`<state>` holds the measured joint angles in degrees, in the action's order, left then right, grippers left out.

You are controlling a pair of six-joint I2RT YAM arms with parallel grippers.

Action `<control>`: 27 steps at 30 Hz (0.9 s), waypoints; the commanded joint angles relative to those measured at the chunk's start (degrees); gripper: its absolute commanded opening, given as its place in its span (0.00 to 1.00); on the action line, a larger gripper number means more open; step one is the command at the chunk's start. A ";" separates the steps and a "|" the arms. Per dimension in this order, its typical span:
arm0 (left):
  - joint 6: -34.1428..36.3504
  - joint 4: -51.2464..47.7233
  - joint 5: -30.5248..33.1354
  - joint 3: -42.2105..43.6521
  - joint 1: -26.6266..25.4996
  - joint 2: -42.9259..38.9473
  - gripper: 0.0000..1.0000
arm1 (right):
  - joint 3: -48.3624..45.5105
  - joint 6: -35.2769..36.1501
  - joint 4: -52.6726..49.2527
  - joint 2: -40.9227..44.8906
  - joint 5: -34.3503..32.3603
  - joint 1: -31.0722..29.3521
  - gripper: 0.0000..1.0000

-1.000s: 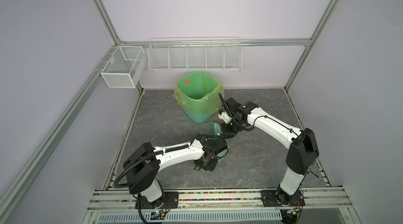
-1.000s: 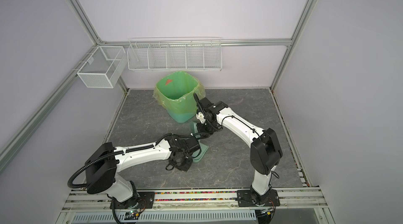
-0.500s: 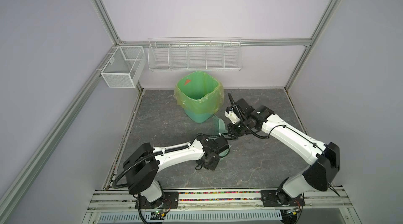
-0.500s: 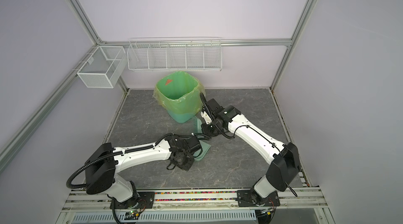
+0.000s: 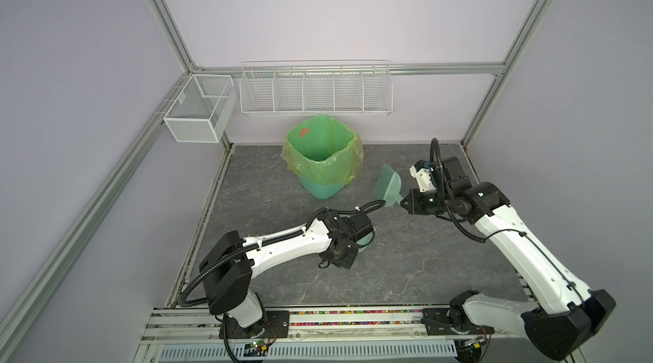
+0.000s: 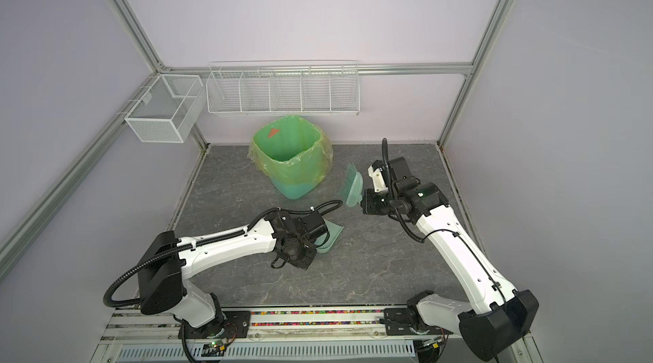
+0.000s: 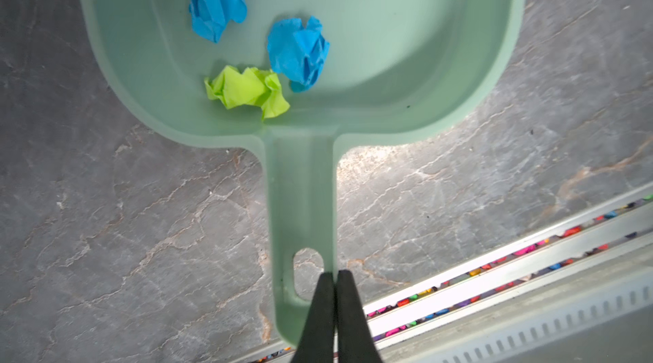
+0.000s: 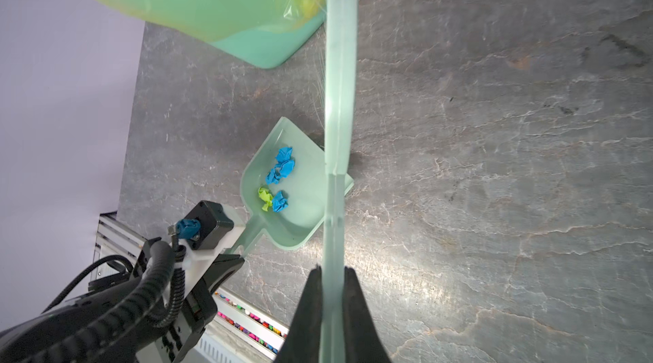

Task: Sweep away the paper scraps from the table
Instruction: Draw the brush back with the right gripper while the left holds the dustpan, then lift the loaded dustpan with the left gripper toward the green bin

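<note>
Since a second ago we note the right arm (image 5: 512, 248) drawn back from the bin (image 5: 323, 163) toward the right edge of the table (image 5: 406, 255), carrying the brush (image 5: 388, 186) away with it; the left arm (image 5: 282, 244) and dustpan (image 6: 334, 234) have risen and shifted a little.

Items, left to right:

1. Mesh basket (image 5: 199, 110), white, hung on the frame above the back left corner.
2. Wire rack (image 5: 314, 91), white, five compartments, on the back wall.
3. Bin, pale green with a yellow-green liner, standing at the middle of the back edge.
4. Left gripper (image 7: 335, 280), black fingers pressed together on the edge of the dustpan's handle, beside its hanging hole.
5. Dustpan, mint green, near the middle of the table, in front of the bin and apart from it. We think its open lip is clear of the table, but the arm hides most of it in both top views.
6. Paper scraps (image 8: 279, 181), several bright blue wads and one lime-green one (image 7: 247, 89), all lying inside the dustpan toward its handle end. We see no scraps loose on the table.
7. Brush, translucent green, held in the air just right of the bin, bristles turned toward it.
8. Right gripper (image 8: 332, 273), fingers pinching the brush handle from both sides.
</note>
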<state>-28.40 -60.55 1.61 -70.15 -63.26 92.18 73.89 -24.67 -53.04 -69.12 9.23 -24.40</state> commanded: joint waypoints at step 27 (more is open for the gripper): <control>3.15 -8.07 3.74 -20.62 0.76 2.27 0.00 | -12.62 -4.07 6.76 12.08 -8.23 6.74 0.07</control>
<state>-26.52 -66.26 4.01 -87.59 -62.98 93.49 62.57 -27.81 -47.77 -57.87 1.72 -17.80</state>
